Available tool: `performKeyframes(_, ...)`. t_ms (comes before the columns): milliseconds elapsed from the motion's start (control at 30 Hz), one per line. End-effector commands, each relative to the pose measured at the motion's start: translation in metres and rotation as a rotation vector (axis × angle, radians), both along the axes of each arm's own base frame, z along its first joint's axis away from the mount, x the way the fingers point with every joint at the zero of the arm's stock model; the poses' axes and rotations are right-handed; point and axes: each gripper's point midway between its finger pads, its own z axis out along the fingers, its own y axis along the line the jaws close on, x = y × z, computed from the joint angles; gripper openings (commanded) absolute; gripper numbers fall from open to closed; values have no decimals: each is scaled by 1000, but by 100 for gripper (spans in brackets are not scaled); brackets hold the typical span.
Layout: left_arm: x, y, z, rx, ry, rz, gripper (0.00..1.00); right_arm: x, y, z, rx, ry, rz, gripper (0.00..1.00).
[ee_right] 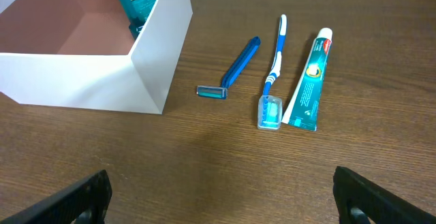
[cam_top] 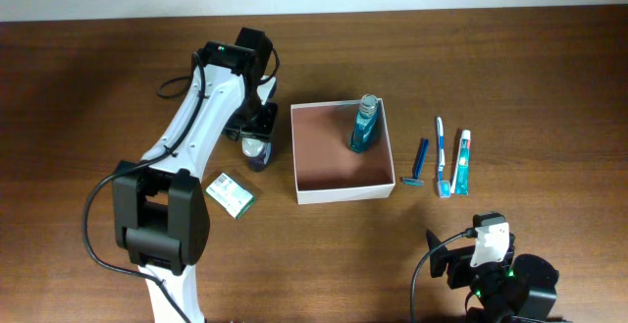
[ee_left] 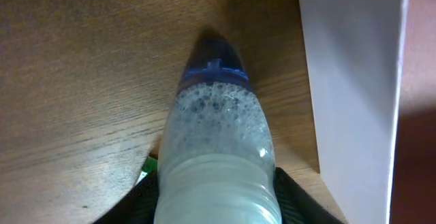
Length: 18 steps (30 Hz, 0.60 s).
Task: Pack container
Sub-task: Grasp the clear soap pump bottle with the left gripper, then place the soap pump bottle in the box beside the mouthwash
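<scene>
The container (cam_top: 343,191) is a square white-walled box with a reddish-brown inside at the table's middle. A teal mouthwash bottle (cam_top: 364,125) leans in its far right corner. My left gripper (cam_top: 257,138) is shut on a clear bottle with a whitish cap and a dark blue lower part, just left of the container's wall (ee_left: 351,94). My right gripper (ee_right: 221,197) is open and empty near the front edge. A blue razor (ee_right: 231,69), a toothbrush (ee_right: 274,67) and a toothpaste tube (ee_right: 310,84) lie right of the container (ee_right: 146,54).
A small green-and-white soap box (cam_top: 230,194) lies on the wood left of the container's front corner. The razor (cam_top: 419,161), toothbrush (cam_top: 442,156) and toothpaste (cam_top: 461,162) lie side by side.
</scene>
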Motion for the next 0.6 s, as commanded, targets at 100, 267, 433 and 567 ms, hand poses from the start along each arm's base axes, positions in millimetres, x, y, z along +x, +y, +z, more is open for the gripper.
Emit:
performKeyframes(100,-5,2,12,-13,7,11,29,0,0,2,2,-9,1,99)
performKeyframes(267,0,0,54,-35,-70,10,12,0,0,2,2,-9,1,99)
performKeyframes(433,-3,-3,122,-77,-192,1,11,0,0,2,2,-9,1,99)
performKeyframes(567,-18,-27,170,-169,-279,-29,8,0,0,2,2,-9,1,99)
